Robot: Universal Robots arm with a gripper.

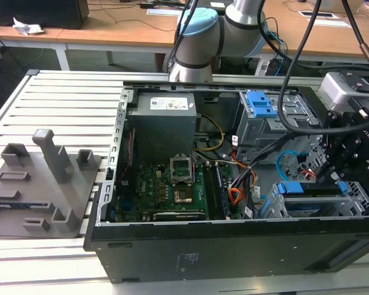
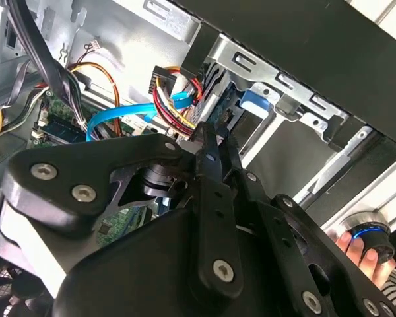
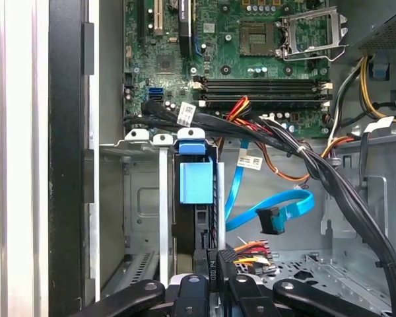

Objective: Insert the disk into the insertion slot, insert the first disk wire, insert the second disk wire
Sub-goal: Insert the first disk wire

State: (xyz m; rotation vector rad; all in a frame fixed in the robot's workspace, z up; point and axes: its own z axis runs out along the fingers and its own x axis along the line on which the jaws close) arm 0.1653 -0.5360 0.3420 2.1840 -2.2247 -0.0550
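Observation:
The disk [image 3: 197, 181], in its bright blue frame, sits inside the grey insertion slot [image 3: 145, 198]. In the exterior view the disk [image 1: 310, 190] lies in that cage [image 1: 360, 196] at the case's near right corner. My gripper [image 3: 214, 282] is at the disk's rear end, shut on the dark plug of the first disk wire [image 3: 254, 249], whose red, orange and black strands fan out beside it. The gripper [image 2: 211, 135] shows closed in the second wrist view, next to the red bundle [image 2: 175, 109]. The second disk wire [image 3: 284, 208], light blue, loops loose with its dark plug free of the disk.
The motherboard [image 3: 251, 59] covers part of the case floor, and a thick black cable bundle [image 3: 317, 165] crosses above the drive bay. A taller cage with blue latches [image 1: 261, 104] stands behind. A grey fixture [image 1: 43, 178] lies outside at the exterior view's left. A person's fingers [image 2: 356, 249] show beyond the case.

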